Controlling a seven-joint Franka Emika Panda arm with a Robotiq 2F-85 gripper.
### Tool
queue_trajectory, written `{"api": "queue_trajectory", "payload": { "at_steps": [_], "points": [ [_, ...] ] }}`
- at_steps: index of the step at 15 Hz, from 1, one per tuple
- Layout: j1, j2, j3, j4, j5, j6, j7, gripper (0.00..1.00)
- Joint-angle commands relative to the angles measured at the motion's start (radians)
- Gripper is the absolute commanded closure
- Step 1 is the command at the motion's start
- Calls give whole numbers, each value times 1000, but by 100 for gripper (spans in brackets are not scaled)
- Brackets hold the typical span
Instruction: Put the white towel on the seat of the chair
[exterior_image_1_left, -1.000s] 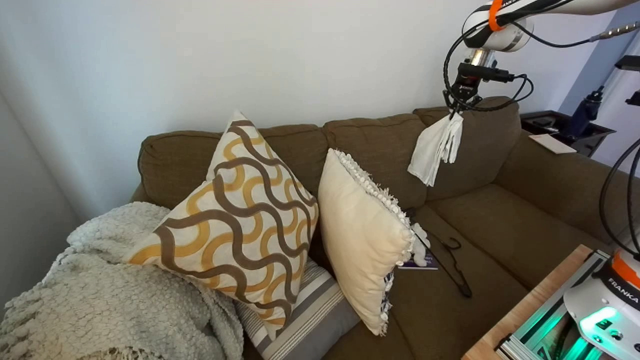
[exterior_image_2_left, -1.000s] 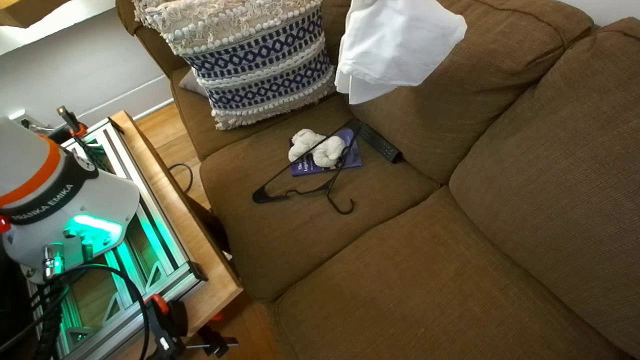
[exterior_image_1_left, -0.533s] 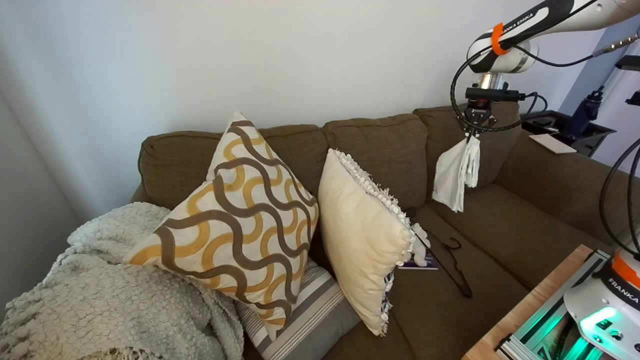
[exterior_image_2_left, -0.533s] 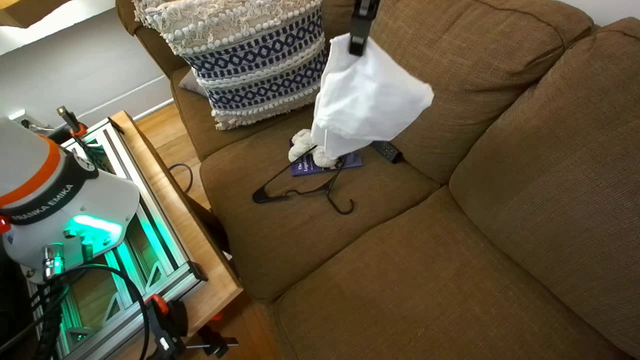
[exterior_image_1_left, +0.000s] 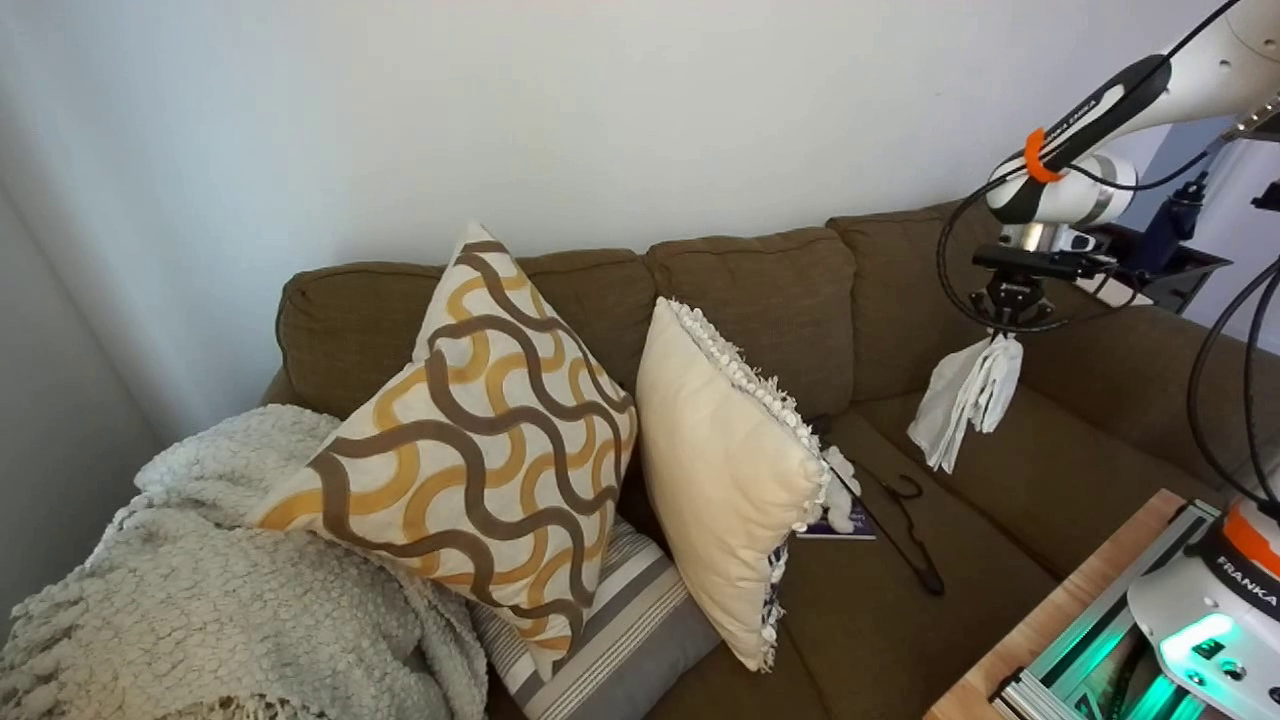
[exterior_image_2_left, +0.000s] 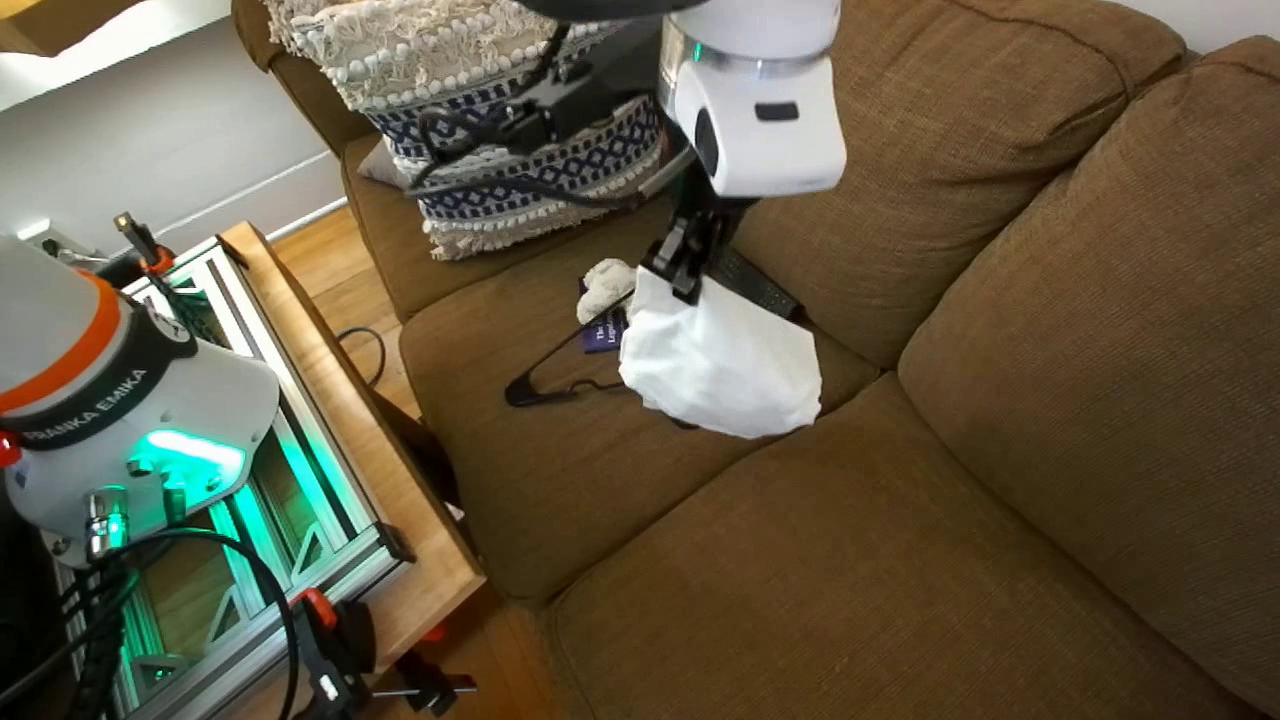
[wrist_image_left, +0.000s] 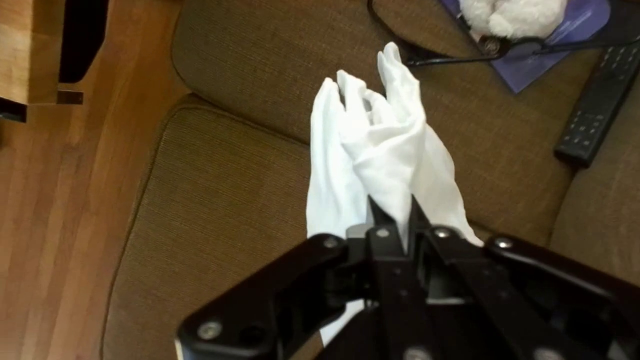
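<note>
– pinching what, and where?

– gripping the white towel (wrist_image_left: 385, 150) by a bunched fold in the robotiq gripper (wrist_image_left: 395, 210), with jaws pressed in on the cloth. hanging over the brown sofa seat (exterior_image_2_left: 600, 480), close by the black clothes hanger (exterior_image_2_left: 528, 393); in an exterior view, hiding part of it.

– touching the hanger?

– hard to tell. looks near in the wrist view. dangling loose below the pinch, so liable to swing.

– and if lowered straight down from here?

– could land draped over the hanger rather than flat on the seat. might also snag on the part out of sight, then drag it along sideways.

– worth shifting first, then?

– probably. better to aim for the seat cushion (exterior_image_2_left: 850, 560) next to the one under the hanger. not too far forward, for fear of sliding off the front edge.

– and on letting go?

– from too high, likely to crumple. from too low, apt to jam the jaws into soft padding. may also cling between them and ride up on the way out.

– risking anything else?

– covering or nudging the purple book (wrist_image_left: 530, 70) partly beneath the hanger, the fluffy white bundle (wrist_image_left: 520, 20) on the book, or the remote control (wrist_image_left: 597, 105) near it.
</note>
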Motion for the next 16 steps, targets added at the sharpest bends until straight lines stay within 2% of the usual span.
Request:
{"api": "queue_trajectory", "payload": {
  "at_steps": [1,8,11,16],
  "points": [
    [-26,53,-40,-29,-13,117,67,98],
    [-30,149,-121,34,5,221,223,98],
    [-40,204,-115,126,34,218,297,98],
    [-68,308,-71,342,81,186,342,98]
  ]
}}
